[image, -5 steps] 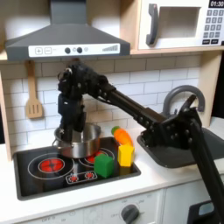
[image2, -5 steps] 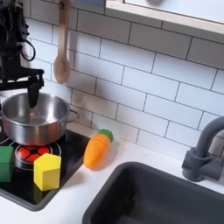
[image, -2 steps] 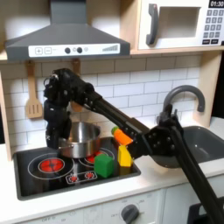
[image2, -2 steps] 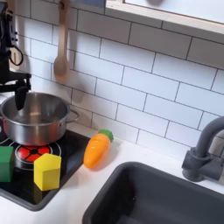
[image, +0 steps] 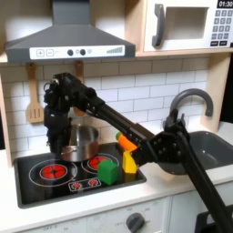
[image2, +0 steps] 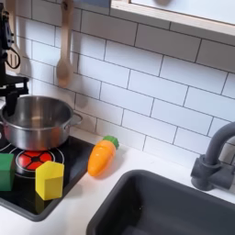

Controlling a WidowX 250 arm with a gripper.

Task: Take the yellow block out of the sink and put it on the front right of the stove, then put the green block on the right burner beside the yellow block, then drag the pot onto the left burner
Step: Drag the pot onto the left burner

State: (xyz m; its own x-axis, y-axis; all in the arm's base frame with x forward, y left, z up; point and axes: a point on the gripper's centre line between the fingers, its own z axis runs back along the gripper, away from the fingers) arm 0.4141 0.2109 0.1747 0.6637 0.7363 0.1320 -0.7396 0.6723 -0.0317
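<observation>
The gripper sits at the pot's left rim, left of centre in the first exterior view; whether its jaws clasp the rim I cannot tell; the left burner lies below-left, so the drag runs that way; the yellow block and green block rest lower right on the stove.

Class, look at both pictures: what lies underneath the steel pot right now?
The pot sits on the black stove, behind the burner whose red rings show in front of its base in the second exterior view. Whether it covers the edge of that burner cannot be seen.
</observation>
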